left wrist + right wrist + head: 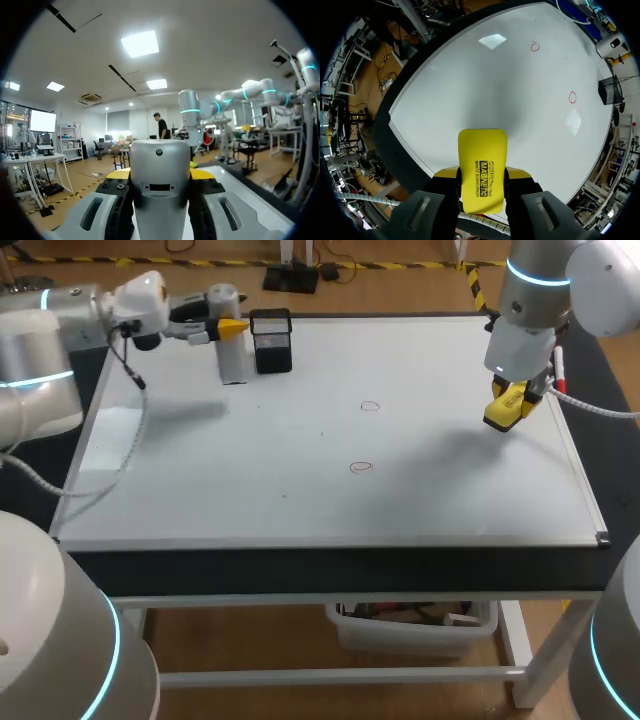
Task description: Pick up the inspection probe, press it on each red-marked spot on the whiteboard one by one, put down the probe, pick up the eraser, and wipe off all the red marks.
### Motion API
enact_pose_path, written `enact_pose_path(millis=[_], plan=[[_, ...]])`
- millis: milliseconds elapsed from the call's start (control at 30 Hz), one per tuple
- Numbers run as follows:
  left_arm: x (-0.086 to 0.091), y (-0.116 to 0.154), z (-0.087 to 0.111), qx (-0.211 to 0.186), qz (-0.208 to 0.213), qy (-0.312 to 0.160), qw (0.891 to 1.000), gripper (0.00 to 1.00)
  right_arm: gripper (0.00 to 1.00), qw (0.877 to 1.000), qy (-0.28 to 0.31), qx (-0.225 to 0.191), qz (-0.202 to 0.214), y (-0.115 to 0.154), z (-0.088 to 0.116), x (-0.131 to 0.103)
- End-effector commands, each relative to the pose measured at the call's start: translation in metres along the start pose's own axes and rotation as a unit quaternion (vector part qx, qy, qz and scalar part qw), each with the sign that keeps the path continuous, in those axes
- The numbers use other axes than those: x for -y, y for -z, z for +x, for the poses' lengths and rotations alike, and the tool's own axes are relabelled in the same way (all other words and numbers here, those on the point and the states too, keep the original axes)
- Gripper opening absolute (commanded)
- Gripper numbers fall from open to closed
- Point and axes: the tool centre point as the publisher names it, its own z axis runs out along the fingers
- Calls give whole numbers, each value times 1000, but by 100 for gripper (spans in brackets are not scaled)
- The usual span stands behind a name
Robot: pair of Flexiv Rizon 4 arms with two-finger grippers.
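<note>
Over the whiteboard surface (300, 490), right end effector (482, 176) pinches the likely light, stiff eraser (482, 160) sidewise; left end effector (160, 174) seemingly clamps probe (160, 195).

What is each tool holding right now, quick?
Left tool: closed on the inspection probe.
Right tool: closed on the yellow eraser.

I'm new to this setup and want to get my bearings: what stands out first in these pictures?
The yellow eraser clamped in the right gripper, above the whiteboard's right side, catches the eye first. Next, the left gripper holds the grey inspection probe upright at the far left corner, beside a black holder. Two small red marks sit mid-board.
</note>
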Motion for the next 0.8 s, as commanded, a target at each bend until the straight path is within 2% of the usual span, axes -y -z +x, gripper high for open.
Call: enact_pose_path(millis=[33,333,567,667,800], plan=[[9,27,12,106,-6,-4,994,0,0,1000,1,-2,0,1,0,1],[14,60,11,139,-11,-7,990,0,0,1000,1,-2,0,1,0,1],[15,69,12,151,-16,-4,988,0,0,1000,1,-2,0,1,0,1],[15,69,12,151,-16,-4,988,0,0,1000,28,-3,6,3,-15,-5],[15,69,12,151,-16,-4,988,0,0,997,79,-2,10,5,-44,-21]])
